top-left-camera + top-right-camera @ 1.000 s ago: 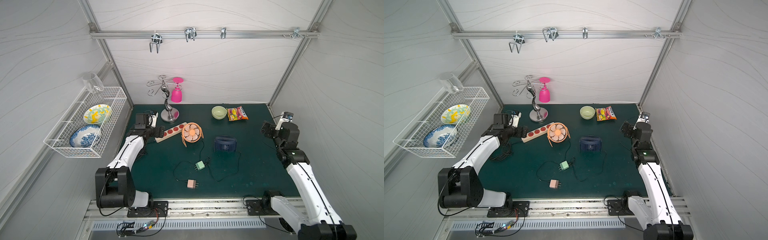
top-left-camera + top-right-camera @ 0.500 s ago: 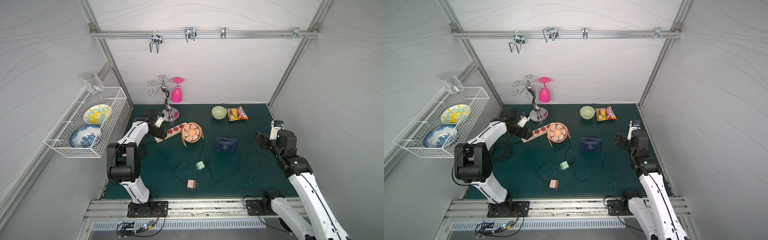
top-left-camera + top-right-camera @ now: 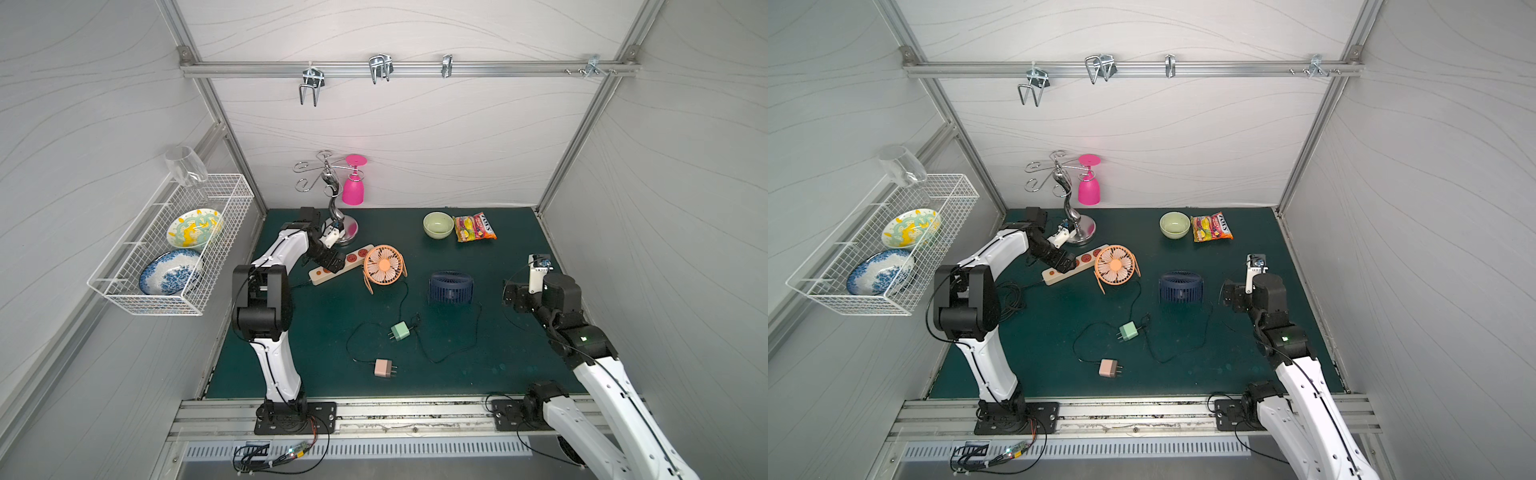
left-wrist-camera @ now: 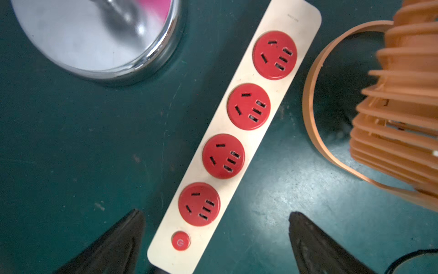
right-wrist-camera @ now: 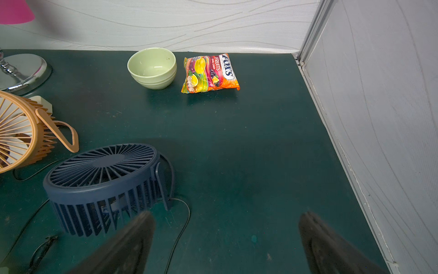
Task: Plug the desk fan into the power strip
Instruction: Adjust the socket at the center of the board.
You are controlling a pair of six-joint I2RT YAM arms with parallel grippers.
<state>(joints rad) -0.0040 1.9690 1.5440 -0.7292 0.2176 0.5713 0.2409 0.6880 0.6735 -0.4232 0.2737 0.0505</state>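
Left pincer (image 4: 215, 214), released, straddles the switch end of the power strip (image 4: 237, 131) at the bench's (image 3: 498, 353) 10 o'clock. The strip runs 8-to-2 o'clock, with the orange fan (image 3: 384, 264) beside its 2 o'clock end and the chrome base (image 3: 348, 232) at 12.

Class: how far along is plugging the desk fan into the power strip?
Done: nothing; the power strip has four empty sockets. In hand: the left end effector hovers open over its switch end; the right end effector, open and empty, is near the navy fan. Left: the green plug and pink plug lie loose on the mat; one needs grasping and inserting.
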